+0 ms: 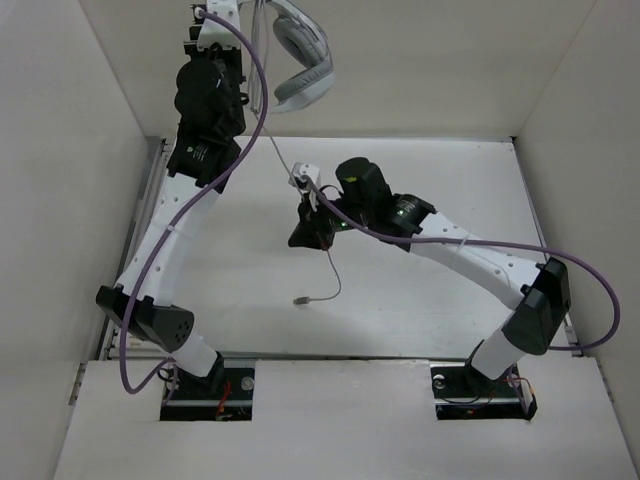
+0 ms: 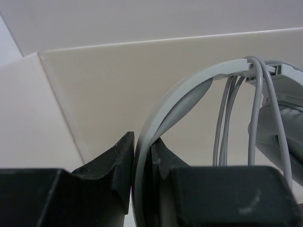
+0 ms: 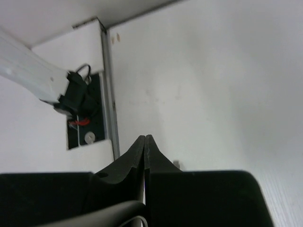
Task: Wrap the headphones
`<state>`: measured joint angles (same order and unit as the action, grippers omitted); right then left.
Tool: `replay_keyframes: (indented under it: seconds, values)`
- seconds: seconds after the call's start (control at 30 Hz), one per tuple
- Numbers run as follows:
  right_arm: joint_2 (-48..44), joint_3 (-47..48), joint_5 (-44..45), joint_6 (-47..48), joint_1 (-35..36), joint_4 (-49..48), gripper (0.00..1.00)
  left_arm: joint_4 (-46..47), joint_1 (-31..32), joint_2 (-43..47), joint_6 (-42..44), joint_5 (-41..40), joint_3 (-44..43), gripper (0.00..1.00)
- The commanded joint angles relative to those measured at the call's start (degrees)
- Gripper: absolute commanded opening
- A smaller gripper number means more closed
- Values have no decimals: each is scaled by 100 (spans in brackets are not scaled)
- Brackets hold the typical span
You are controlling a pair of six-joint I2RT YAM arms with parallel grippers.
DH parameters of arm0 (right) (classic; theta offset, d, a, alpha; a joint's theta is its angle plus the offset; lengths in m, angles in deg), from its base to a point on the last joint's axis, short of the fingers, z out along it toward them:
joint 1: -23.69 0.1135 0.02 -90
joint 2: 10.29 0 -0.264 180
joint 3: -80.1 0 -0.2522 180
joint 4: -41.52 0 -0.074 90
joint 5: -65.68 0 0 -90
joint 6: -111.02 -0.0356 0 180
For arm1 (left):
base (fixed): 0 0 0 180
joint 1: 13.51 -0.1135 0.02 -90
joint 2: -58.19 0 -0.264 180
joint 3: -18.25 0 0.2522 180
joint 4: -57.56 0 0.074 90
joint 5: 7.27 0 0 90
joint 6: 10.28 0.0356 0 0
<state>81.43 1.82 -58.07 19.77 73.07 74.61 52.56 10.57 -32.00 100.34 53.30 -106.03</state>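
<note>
Headphones [image 1: 300, 60] held at top centre of the top view, long axis approx up-down in frame.
L gripper [image 2: 142, 146] pinching headband [image 2: 158, 111]; ear cup end points down-frame. Cord [image 1: 338, 282] trails down to mid-frame past R gripper [image 3: 145, 142]. Its jaws are pressed together, can't tell if the cord's nipped. Plug [image 1: 300, 300] sits lower centre.

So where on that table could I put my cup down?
Bare table beyond the right arm, toward the far right corner, and the strip between the two arm bases. The middle is crowded: the cord trails down there past the right fingers.
</note>
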Motion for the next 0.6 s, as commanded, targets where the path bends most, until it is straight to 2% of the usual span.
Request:
replay_keyframes:
  seconds: [0.0,0.13,0.33,0.57]
  values:
    - [-199,-305,307,608,-47,316,6,953,-118,476,-102,-168,-163,0]
    - [-277,-298,764,978,-302,553,6,944,-162,538,-111,-177,-84,0]
    - [-488,361,1248,1320,-890,1045,4,935,-320,608,-146,-221,206,0]
    - [-761,511,2206,2005,-953,1196,4,944,-312,503,-216,-291,355,0]
